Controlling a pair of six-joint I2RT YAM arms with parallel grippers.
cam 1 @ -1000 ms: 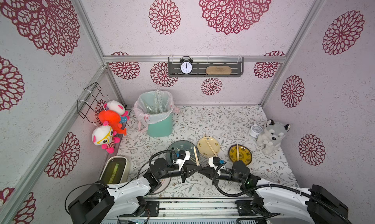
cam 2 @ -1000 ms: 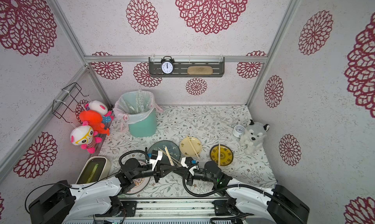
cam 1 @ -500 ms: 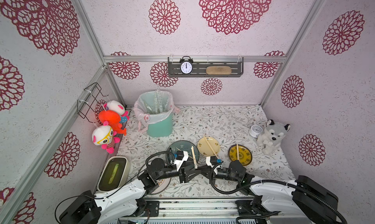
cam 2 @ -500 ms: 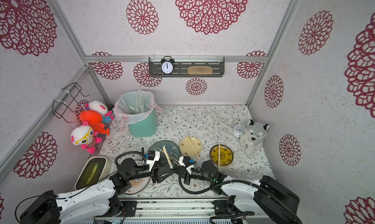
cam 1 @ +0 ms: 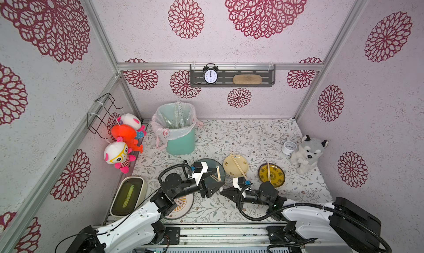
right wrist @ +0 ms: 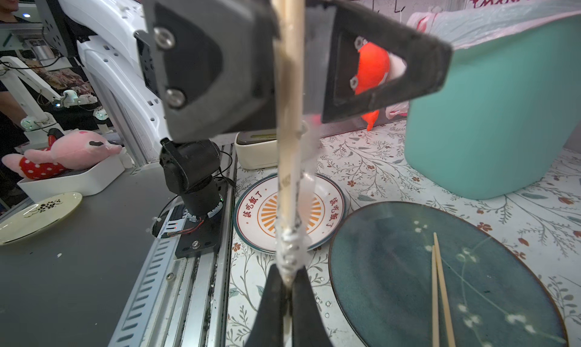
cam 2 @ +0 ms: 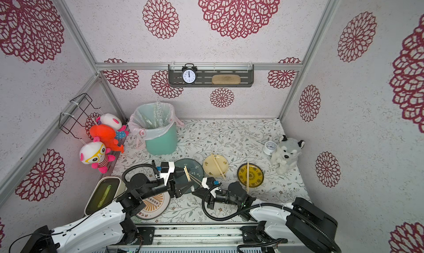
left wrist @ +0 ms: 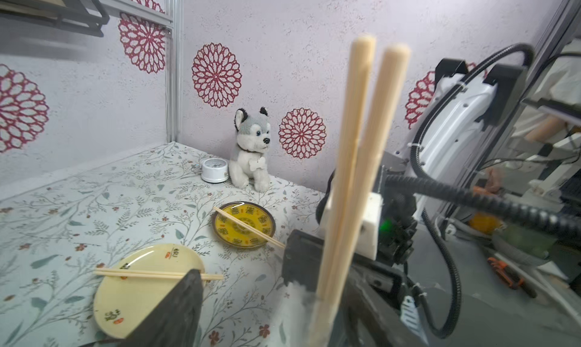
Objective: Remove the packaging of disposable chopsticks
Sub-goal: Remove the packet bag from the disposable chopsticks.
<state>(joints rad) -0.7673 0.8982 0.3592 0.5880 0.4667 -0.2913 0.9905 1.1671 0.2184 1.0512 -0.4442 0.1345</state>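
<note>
A pair of pale disposable chopsticks (right wrist: 290, 78) sits partly inside its clear crinkly packaging (right wrist: 290, 251), just above the table's front. My right gripper (right wrist: 287, 281) is shut on the twisted end of that sleeve; in both top views it (cam 1: 220, 193) (cam 2: 192, 193) points left. The sticks (left wrist: 355, 160) pass between the spread fingers (right wrist: 204, 62) of my open left gripper (cam 1: 218, 178) (left wrist: 273, 298). Another bare pair (right wrist: 440, 292) lies on the dark teal plate (right wrist: 393, 282).
Chopsticks lie across a cream plate (cam 1: 243, 170) and a yellow plate (cam 1: 275, 180). An orange-patterned plate (cam 1: 183, 207) sits under the left arm. A teal bin (cam 1: 181, 144) holding clear sleeves stands behind. A husky plush (cam 1: 307, 153) and a small white clock (cam 1: 289, 147) are at the right.
My left gripper's jaws have gone from shut on the chopsticks to spread wide. The right gripper stays shut on the sleeve's end, and its arm has barely shifted, while the left gripper has risen a little.
</note>
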